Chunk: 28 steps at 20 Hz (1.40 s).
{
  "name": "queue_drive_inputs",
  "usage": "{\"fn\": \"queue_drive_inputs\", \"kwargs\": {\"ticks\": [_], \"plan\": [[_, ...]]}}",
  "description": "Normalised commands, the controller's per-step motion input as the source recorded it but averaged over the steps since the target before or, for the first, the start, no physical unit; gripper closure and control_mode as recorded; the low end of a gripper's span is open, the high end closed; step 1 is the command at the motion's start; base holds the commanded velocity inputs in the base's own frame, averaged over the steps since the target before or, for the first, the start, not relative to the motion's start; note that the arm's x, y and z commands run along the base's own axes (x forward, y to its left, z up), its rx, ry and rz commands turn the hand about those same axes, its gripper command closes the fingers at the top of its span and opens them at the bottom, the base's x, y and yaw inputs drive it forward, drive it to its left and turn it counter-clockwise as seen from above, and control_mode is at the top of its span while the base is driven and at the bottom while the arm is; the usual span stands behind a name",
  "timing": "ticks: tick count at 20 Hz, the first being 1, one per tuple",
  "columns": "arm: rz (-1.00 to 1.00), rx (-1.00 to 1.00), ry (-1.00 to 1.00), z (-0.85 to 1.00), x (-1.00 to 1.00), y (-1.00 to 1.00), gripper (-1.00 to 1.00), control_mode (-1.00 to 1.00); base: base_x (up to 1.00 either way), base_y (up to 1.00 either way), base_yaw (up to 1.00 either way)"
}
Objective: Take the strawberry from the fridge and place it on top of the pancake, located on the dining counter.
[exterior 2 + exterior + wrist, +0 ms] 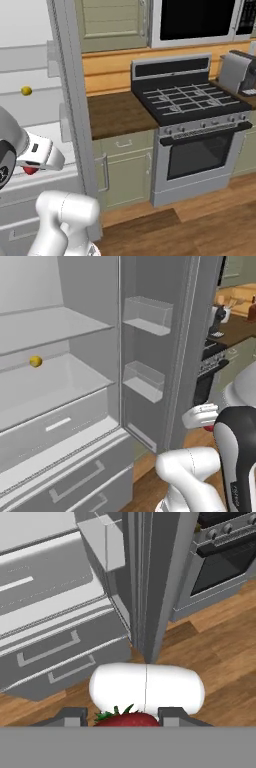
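My gripper (125, 720) is shut on the strawberry (131, 718), a small red berry with green leaves that sits between the two dark fingertips at the bottom of the hand view. From the left base view the strawberry (208, 428) peeks out red under the white hand (200, 416), just outside the open fridge (60, 326), to the right of its door. In the right base view the berry (31, 170) shows below the hand, in front of the fridge interior. The pancake and the dining counter are out of view.
A small yellow fruit (35, 361) lies on a fridge shelf. The open fridge door (150, 356) with two bins stands beside my arm. A stove (190, 100) and a wall counter (117, 112) lie to the right. Wooden floor (215, 637) is below.
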Motion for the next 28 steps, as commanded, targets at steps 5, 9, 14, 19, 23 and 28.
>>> {"fn": "queue_drive_inputs", "kwargs": {"ticks": [5,9,14,19,23,28], "plan": [[0.0,0.0,0.0,0.0,0.0,0.0,1.0,1.0,-0.87,0.55,-0.41],[0.0,0.0,0.0,0.0,0.0,0.0,1.0,1.0,-0.84,0.74,-0.29],[0.0,0.0,0.0,0.0,0.0,0.0,1.0,1.0,-0.64,0.02,-0.5],[0.0,0.0,0.0,0.0,0.0,0.0,1.0,1.0,-0.62,0.0,-0.68],[0.0,0.0,0.0,0.0,0.0,0.0,1.0,1.0,-0.24,0.01,-0.73],[0.0,0.0,0.0,0.0,0.0,0.0,1.0,1.0,-0.16,0.01,-0.72]]}}
